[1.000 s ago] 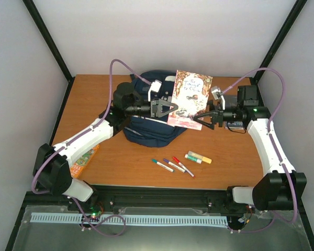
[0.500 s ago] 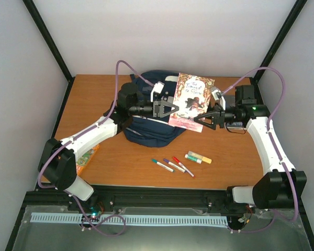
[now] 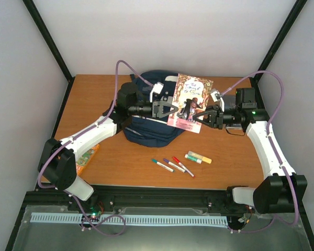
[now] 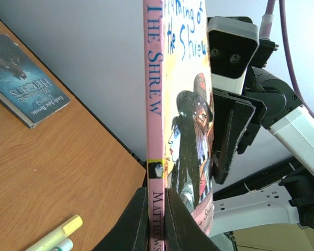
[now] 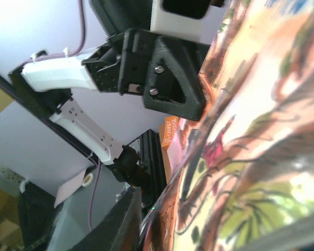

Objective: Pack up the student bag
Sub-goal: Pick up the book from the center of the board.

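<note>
On the wooden table (image 3: 92,99) the student bag (image 3: 146,130) lies lengthwise near-to-far; left jaws clamp a book (image 3: 191,98), right jaws' grip unclear.

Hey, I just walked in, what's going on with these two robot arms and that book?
Both arms are at a paperback held up in the air next to the navy student bag. The left end effector is shut on its spine. The right end effector has a finger flat against the front cover at the opposite edge; whether it grips yet isn't clear. Markers and another book lie on the table, not yet packed.
</note>
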You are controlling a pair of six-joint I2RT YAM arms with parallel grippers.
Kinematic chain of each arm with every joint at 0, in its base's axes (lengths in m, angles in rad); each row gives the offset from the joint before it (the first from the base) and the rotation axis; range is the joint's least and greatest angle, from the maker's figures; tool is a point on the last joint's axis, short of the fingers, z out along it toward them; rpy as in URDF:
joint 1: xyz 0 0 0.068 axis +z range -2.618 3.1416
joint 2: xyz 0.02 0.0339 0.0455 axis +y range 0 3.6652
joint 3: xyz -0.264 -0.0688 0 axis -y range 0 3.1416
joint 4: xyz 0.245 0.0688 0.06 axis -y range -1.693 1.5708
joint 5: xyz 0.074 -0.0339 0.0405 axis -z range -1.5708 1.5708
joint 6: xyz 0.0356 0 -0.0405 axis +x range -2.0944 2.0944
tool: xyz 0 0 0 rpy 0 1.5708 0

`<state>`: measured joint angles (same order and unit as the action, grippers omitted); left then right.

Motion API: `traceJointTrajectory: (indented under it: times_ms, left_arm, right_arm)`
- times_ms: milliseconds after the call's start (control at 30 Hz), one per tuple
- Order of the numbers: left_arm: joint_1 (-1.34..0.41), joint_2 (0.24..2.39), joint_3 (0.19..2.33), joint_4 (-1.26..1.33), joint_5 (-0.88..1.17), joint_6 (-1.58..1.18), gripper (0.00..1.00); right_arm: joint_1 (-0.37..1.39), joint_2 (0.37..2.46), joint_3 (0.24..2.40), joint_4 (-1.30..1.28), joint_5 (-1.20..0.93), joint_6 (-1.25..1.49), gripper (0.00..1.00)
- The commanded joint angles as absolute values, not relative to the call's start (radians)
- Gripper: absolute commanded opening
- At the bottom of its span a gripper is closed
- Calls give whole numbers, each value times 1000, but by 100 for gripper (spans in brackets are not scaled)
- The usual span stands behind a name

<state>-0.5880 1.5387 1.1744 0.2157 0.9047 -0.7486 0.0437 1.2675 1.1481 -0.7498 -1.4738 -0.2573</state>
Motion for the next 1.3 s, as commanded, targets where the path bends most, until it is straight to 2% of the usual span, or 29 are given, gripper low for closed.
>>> traceJointTrajectory:
  times_ms: [0,67,200,267,300,333,367,433,500,633,733,933,1100,1167,1267]
  left_arm:
    - [-562,1531,1173,199,843,-705,1]
    - [-562,1529,1167,194,834,-699,1]
    - [-561,1527,1158,175,814,-687,1]
    - [-562,1527,1156,147,790,-664,1]
    - [-563,1528,1160,117,769,-647,8]
    - [-562,1529,1168,72,738,-626,28]
    - [-562,1532,1178,14,697,-600,41]
    - [-561,1529,1184,-78,609,-561,57]
    - [-560,1523,1178,-158,510,-537,64]
    - [-558,1520,1181,-343,292,-504,65]
    - [-558,1517,1199,-531,140,-445,63]
    - [-568,1447,1135,-608,40,-274,60]
    - [-631,1458,1171,-683,-49,-138,60]
    - [-645,1502,1223,-761,-149,-138,60]
    - [-609,1567,1302,-866,-343,-237,68]
  right_arm:
    - [52,1242,1139,-638,-1426,-123,9]
    - [48,1237,1132,-600,-1373,-83,3]
    - [45,1219,1121,-565,-1227,-48,3]
    - [43,1205,1120,-571,-1082,-59,3]
    - [44,1200,1119,-579,-1021,-75,3]
    - [43,1195,1115,-586,-965,-90,3]
    - [42,1192,1107,-587,-920,-105,3]
    - [40,1189,1084,-585,-871,-144,3]
    - [39,1187,1046,-575,-849,-211,3]
    - [38,1181,925,-545,-865,-321,3]
    - [38,1175,917,-563,-819,-354,3]
    - [36,1150,913,-527,-730,-306,3]
    - [-21,1136,905,-514,-623,-266,3]
    - [-47,1139,907,-523,-620,-262,3]
    - [-55,1135,905,-528,-596,-264,3]
